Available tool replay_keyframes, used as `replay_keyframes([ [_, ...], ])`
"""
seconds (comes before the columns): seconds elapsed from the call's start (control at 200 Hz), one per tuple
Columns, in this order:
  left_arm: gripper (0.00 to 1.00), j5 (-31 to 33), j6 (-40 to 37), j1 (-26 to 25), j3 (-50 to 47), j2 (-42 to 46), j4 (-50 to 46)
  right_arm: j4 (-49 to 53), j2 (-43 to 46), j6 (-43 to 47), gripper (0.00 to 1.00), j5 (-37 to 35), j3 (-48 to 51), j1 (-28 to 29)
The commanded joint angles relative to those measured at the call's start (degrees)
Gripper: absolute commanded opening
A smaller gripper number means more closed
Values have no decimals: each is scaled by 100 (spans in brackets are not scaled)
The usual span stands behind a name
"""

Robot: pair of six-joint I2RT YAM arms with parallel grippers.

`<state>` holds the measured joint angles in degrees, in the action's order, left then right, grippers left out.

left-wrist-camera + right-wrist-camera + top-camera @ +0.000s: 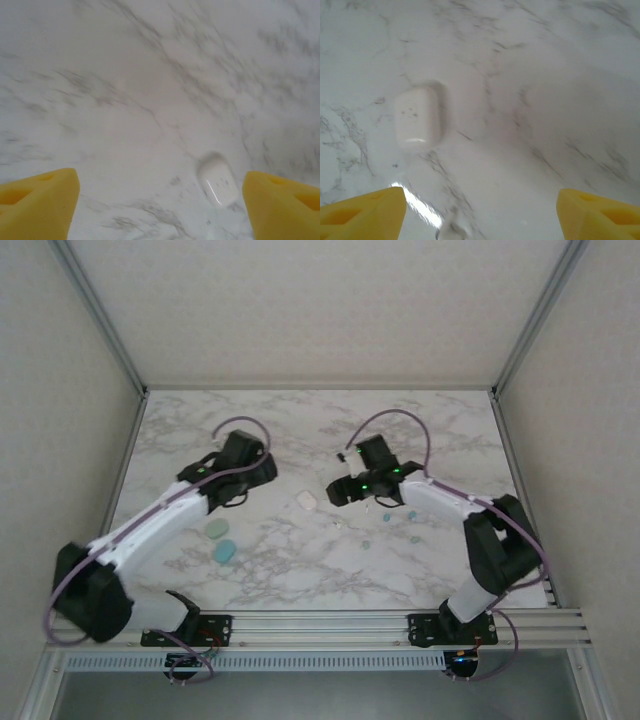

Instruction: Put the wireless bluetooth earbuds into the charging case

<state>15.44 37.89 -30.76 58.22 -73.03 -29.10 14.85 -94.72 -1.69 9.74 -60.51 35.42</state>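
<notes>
Soft, even light from above fills the top view. The white marble-patterned counter [300, 570] is bright, and the arms cast only faint, diffuse shadows on it. Both wrist views are hazy and low in contrast. In the left wrist view the white rounded plastic case [217, 177] has smeared edges. In the right wrist view 1 white glare streak crosses the glossy counter near the bottom, the case throws a soft shadow rightward, and the yellow foam pads [360, 215] are blurred.
</notes>
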Motion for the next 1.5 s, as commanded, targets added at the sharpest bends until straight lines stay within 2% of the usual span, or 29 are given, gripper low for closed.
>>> replay_keyframes([
  [0.0, 88, 292, -274, 403, -658, 831, 344, -74, -549, 767, 79, -424, -422, 405],
  [0.11, 92, 26, -608, 897, -1114, 1601, 509, -175, -1018, 988, 78, -509, -737, 683],
  [0.23, 94, -4, -765, 1108, -1309, 1984, 387, -217, -1336, 1151, 77, -447, -947, 900],
  [0.446, 95, 3, -735, 1163, -1476, 2065, 277, -141, -1729, 1234, 76, -387, -1207, 1036],
  [0.721, 96, -47, -756, 1193, -1489, 1976, 328, -318, -1974, 1205, 73, -552, -1079, 1062],
  [0.991, 95, -173, -724, 1209, -1454, 1832, 352, -771, -2137, 1229, 57, -561, -899, 1061],
  [1.096, 97, -190, -713, 1214, -1464, 1815, 430, -856, -2189, 1323, 55, -499, -848, 1055],
  [1.211, 100, -238, -663, 1252, -1457, 1803, 481, -1287, -2082, 1481, 49, -559, -524, 1056],
  [1.412, 100, -829, -619, 1301, -1599, 1854, 996, -2311, -1428, 2158, 46, -67, 329, 1063],
  [1.497, 100, -1597, -760, 1310, -1676, 1805, 1451, -2749, -1023, 2427, 46, 167, 691, 1061],
])
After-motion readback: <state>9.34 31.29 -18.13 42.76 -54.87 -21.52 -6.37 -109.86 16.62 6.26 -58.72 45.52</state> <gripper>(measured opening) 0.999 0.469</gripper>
